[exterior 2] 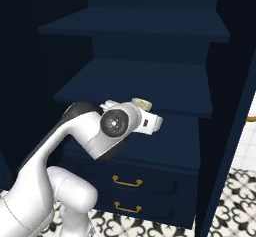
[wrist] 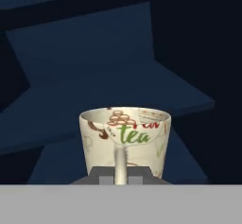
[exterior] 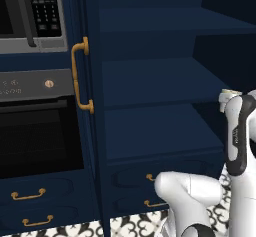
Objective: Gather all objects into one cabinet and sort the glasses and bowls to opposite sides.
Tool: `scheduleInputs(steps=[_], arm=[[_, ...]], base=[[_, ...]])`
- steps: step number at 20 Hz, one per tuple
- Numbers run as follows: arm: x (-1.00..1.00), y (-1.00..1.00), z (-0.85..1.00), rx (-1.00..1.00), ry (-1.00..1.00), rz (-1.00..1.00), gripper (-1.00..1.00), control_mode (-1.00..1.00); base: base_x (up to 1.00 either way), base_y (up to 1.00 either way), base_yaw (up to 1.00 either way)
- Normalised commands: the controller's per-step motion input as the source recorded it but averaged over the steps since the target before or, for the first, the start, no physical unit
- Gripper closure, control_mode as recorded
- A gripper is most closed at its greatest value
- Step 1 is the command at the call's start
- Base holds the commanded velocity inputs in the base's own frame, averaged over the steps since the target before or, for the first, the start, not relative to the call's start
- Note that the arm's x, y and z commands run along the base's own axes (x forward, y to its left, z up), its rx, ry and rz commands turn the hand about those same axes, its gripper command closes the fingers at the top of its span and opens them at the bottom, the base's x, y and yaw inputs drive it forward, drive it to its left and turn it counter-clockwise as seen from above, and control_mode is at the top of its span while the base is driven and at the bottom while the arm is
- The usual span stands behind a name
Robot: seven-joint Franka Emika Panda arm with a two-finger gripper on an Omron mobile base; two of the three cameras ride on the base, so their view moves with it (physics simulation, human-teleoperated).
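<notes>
A small cream mug point(wrist: 125, 138) with green "tea" lettering stands upright just ahead of the hand, its handle turned toward me. My gripper point(wrist: 121, 177) is shut on that handle. The base views show the mug's rim point(exterior 2: 141, 102) point(exterior: 227, 95) poking up above the white hand, held in the air in front of the open shelves of a tall narrow navy unit point(exterior 2: 140, 86). The bowls are out of view.
The tall unit point(exterior: 150, 81) has several bare shelves, a brass handle point(exterior: 80, 76) on its left post and two drawers point(exterior 2: 127, 181) below. A microwave point(exterior: 30, 16) and an oven point(exterior: 35, 131) sit to its left. The floor is patterned tile point(exterior 2: 235, 191).
</notes>
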Motion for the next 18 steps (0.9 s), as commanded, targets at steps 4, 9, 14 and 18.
scheduleInputs(steps=[4,9,14,18], arm=[[-0.49,0.55,0.16,-0.01,-0.22,0.0,1.0,-1.0],[-0.36,0.59,0.38,-0.05,-0.01,-0.01,1.0,-1.0],[-0.01,0.58,0.37,-0.04,0.02,-0.01,1.0,-1.0],[-0.21,0.13,0.2,0.0,0.1,-0.05,1.0,-1.0]], base=[[0.0,0.0,0.0],[0.0,0.0,0.0],[0.0,0.0,0.0],[0.0,0.0,0.0]])
